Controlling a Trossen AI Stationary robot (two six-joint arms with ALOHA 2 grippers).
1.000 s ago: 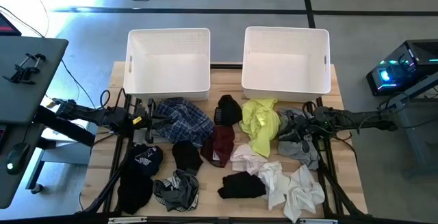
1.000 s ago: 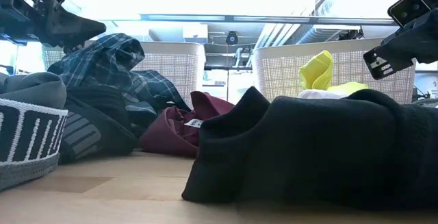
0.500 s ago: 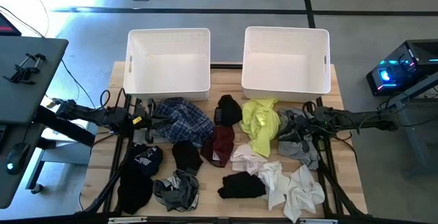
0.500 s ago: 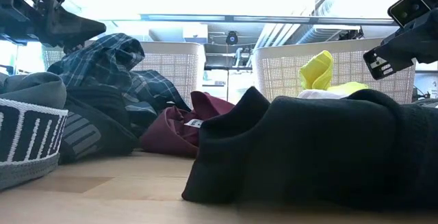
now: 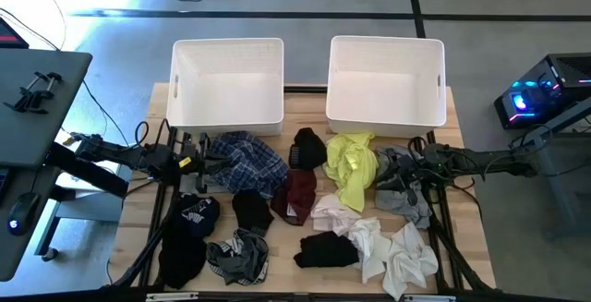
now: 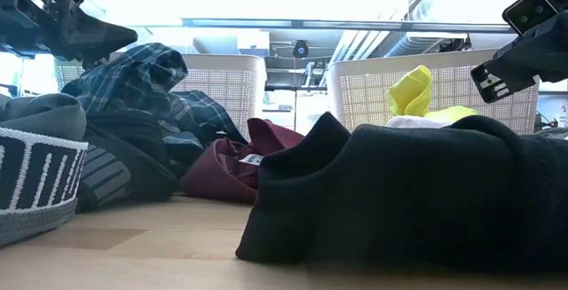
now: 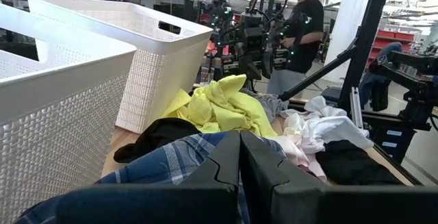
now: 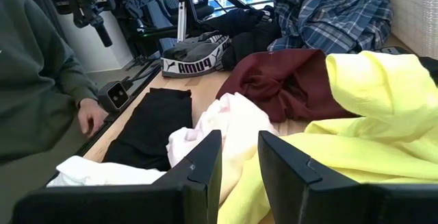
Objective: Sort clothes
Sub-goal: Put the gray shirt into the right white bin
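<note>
The clothes lie in a loose heap on the wooden table: a blue plaid piece [image 5: 247, 161], a neon yellow one [image 5: 351, 163], a maroon one [image 5: 297, 194], grey ones [image 5: 406, 196], white ones [image 5: 397, 251], a pale pink one [image 5: 332, 211] and several black ones [image 5: 328, 248]. My left gripper [image 5: 211, 161] is shut and empty, level at the plaid piece's left edge, a little above it [image 6: 124, 33]. My right gripper [image 5: 395, 175] is open and empty, level, above the grey pieces, pointing at the neon yellow one [image 8: 369, 114].
Two white plastic bins stand at the table's far edge, one left [image 5: 227, 108] and one right [image 5: 386, 108]. A person's hand [image 8: 89, 118] and sleeve show at the table's near side; another person [image 7: 301, 25] stands beyond the table's right side.
</note>
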